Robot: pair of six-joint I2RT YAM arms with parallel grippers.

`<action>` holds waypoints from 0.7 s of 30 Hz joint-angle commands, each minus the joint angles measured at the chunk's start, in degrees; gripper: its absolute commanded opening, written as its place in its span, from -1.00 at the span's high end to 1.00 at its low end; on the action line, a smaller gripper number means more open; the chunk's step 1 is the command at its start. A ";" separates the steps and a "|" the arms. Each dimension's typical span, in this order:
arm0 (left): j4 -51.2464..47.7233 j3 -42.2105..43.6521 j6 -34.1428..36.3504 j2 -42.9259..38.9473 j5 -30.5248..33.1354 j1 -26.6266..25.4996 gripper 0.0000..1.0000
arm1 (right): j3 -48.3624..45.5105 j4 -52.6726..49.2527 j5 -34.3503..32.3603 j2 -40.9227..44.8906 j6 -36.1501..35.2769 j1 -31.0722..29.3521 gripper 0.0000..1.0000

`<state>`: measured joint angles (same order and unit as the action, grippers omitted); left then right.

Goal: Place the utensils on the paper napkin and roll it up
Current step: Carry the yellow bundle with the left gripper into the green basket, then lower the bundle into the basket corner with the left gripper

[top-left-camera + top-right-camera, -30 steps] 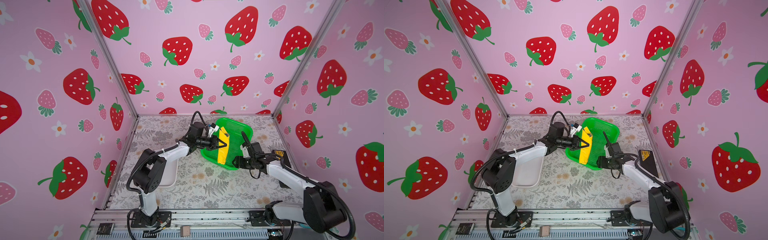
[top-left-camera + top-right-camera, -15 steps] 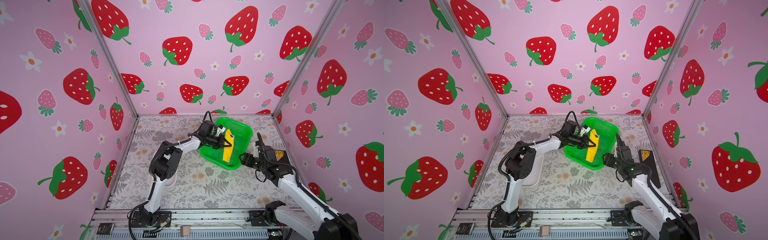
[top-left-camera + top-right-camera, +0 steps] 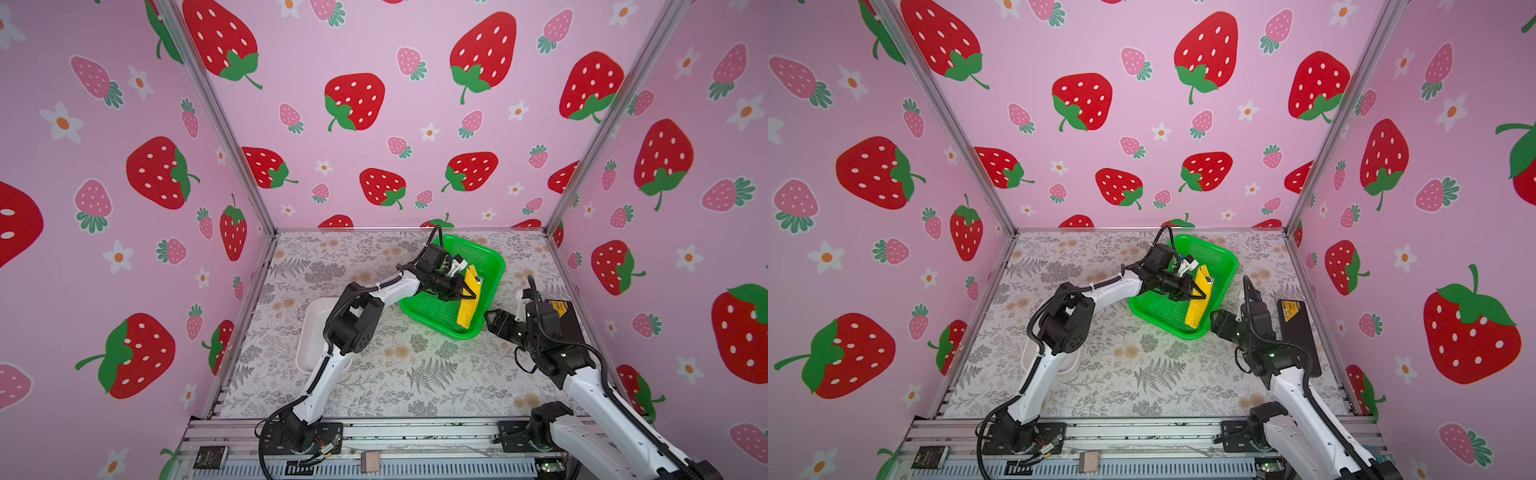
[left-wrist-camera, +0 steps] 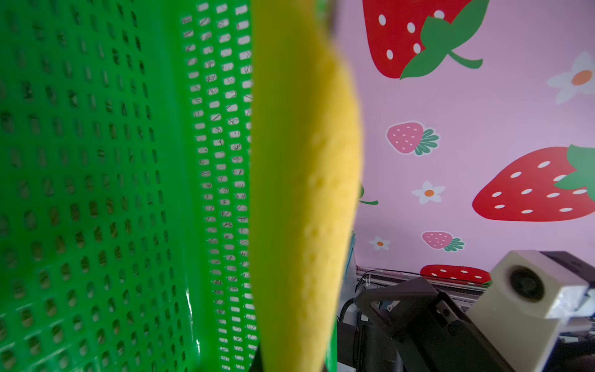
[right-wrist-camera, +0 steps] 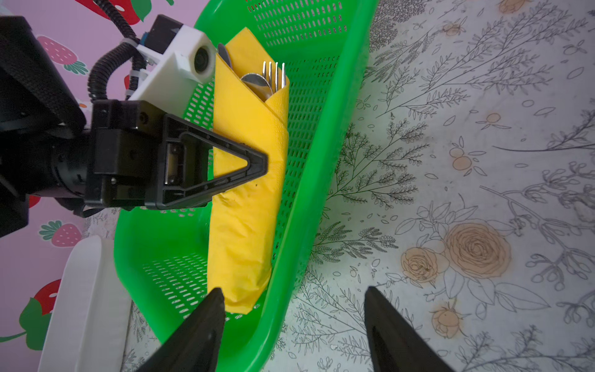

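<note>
Floral counter (image 3: 415, 374) carried a green mesh basket (image 3: 432, 311), where my left end effector (image 3: 471, 293) clenched the rolled yellow paper napkin (image 3: 467, 309) around the silver utensils (image 5: 273, 77); my right end effector (image 5: 293, 290) gaped beside its rim.

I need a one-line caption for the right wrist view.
Rolled napkin with utensils, held by left gripper in green basket; right gripper open.

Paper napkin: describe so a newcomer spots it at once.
The green mesh basket sits toward the table's back right. In it is the paper napkin, pinched by the left gripper. Against the green mesh, it's a bright yellow rolled tube with silver utensils poking out one end.
</note>
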<state>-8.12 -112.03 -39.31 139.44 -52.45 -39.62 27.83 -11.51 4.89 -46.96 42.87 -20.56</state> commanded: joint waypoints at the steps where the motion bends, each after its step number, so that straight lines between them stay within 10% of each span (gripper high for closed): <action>1: -3.87 -4.77 2.18 2.31 -0.59 -0.29 1.00 | -0.55 -0.09 -0.86 0.80 1.82 0.34 -0.40; 21: -4.61 -12.51 0.04 12.85 -1.59 -1.79 1.00 | -3.34 -1.03 -2.01 3.92 4.70 0.43 -0.40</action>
<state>-12.12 -121.86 -39.66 151.52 -52.56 -40.66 24.82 -12.08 3.60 -42.59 46.57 -20.38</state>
